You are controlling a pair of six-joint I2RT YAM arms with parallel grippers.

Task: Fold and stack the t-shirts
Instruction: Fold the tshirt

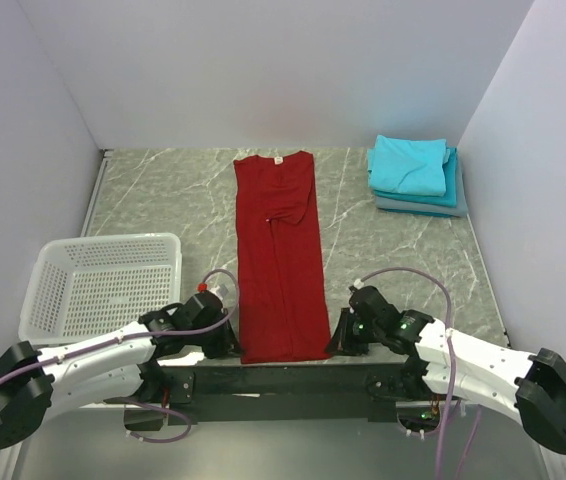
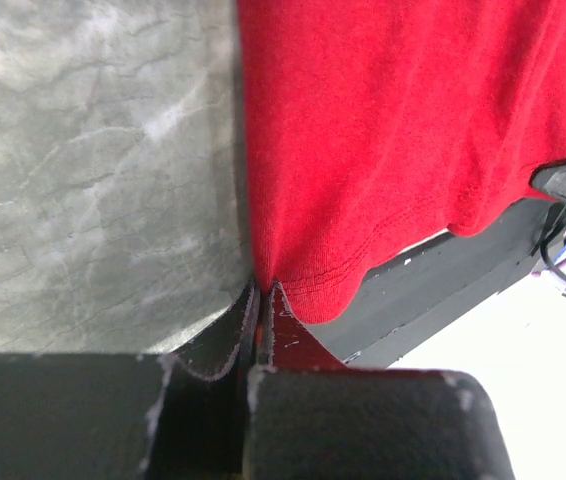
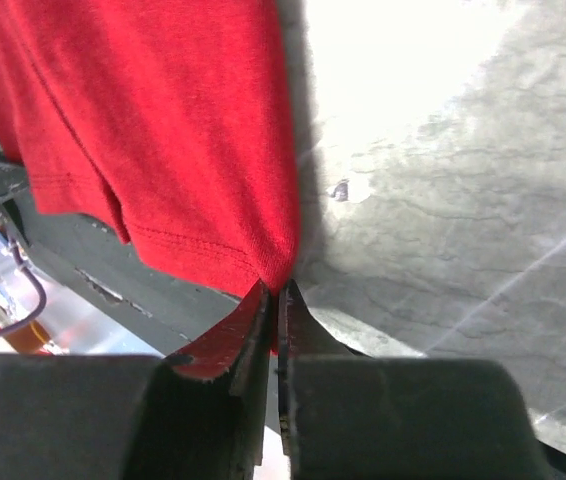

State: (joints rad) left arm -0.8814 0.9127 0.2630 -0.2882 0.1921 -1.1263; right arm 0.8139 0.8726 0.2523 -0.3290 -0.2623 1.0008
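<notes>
Currently pinching the red t-shirt (image 1: pixel 278 260) at both near hem corners: clamping the left corner in the left gripper (image 2: pixel 261 292), jaws together on cloth; clamping the right corner in the right gripper (image 3: pixel 274 290), likewise.

Lying as a long narrow strip down the middle of the table (image 1: pixel 163 200), collar far, hem at the near edge.

Waiting at far right: folded stack (image 1: pixel 415 178), turquoise over grey-blue.

Probably starting the end-to-end fold.

Next calling for lifting both corners level and carrying hem toward collar without dragging.
</notes>
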